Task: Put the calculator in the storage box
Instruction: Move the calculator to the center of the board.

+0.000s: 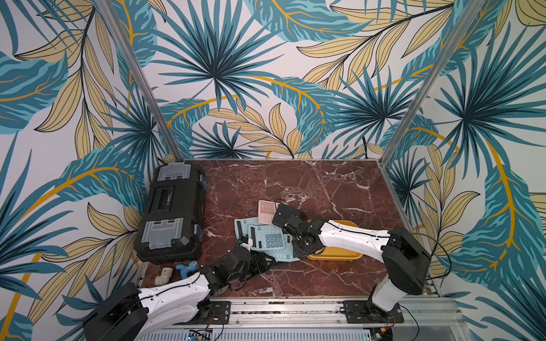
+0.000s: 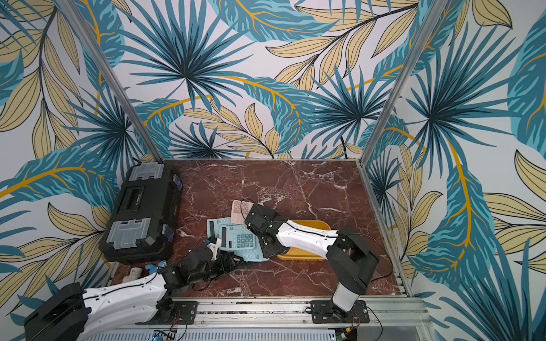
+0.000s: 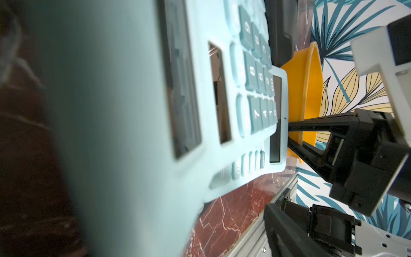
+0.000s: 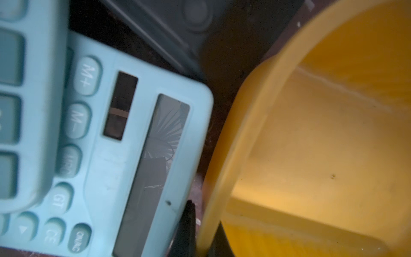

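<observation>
Light-blue calculators (image 1: pixel 270 239) (image 2: pixel 242 240) lie overlapped mid-table, with a pink calculator (image 1: pixel 266 211) behind them. The yellow storage box (image 1: pixel 339 254) (image 2: pixel 307 257) sits right of the pile, mostly under my right arm. My right gripper (image 4: pixel 204 235) (image 3: pixel 291 135) is shut on the storage box's left wall (image 4: pixel 233 144), one black finger on each side of the rim. My left gripper (image 1: pixel 253 251) (image 2: pixel 229 252) stands open at the pile's near-left corner. In the left wrist view one finger (image 3: pixel 287 233) shows apart from the nearest calculator (image 3: pixel 138 133). The other finger is hidden.
A large black toolbox (image 1: pixel 174 212) fills the left side of the table. A white pipe elbow (image 1: pixel 165 274) and a blue fitting (image 1: pixel 184 269) lie by my left arm. The metal rail (image 1: pixel 295 307) runs along the front edge.
</observation>
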### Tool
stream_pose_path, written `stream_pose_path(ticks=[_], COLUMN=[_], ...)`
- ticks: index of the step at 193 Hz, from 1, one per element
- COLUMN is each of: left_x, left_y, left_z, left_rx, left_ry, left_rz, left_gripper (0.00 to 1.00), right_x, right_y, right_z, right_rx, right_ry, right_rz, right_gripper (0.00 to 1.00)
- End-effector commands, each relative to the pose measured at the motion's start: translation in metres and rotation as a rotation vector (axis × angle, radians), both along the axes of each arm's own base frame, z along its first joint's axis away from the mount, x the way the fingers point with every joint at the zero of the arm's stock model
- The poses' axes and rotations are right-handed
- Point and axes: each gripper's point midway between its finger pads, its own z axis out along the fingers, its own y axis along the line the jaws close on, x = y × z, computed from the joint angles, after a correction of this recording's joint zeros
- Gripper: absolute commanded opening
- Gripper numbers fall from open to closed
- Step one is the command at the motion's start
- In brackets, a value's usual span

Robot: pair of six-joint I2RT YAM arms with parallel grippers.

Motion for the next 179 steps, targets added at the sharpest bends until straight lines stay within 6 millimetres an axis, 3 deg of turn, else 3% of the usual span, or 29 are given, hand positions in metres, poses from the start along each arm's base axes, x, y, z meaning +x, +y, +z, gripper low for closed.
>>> stream_pose_path(ticks=[1,54,77,113,144,179], left_x=[0.032,0.08,0.105,0.146,0.169,0.162], left_y=[-0.009,0.009,0.008,0.003,0.007,0.013], left_z=[0.033,0.038,0.049,0.051,0.046,0.045], left_rx=[-0.018,0.029,0.031,0.038,0.021,0.043], left_ry=[-0.129,-0.186,-0.206,-0.198,-0.179,-0.17], left_rz=[0.07,0.169,0.174,0.148,0.144,0.141], left_gripper=[0.86,0.86,0.86,0.86,0.86,0.86], right_x=[0.01,0.049,0.075,0.098,0.096,0.071], right_y=[0.024,0.037,0.034,0.028,0.003,-0.03], right_z=[-0.015,-0.013,-0.009,-0.009,-0.008,-0.008], right_rx=[0.036,0.082,0.13,0.174,0.129,0.033], right_ry=[0.012,0.005,0.007,0.022,0.049,0.076], right_rz=[0.076,0.092,0.065,0.029,-0.034,-0.08], right_gripper=[0.0,0.0,0.0,0.0,0.0,0.0])
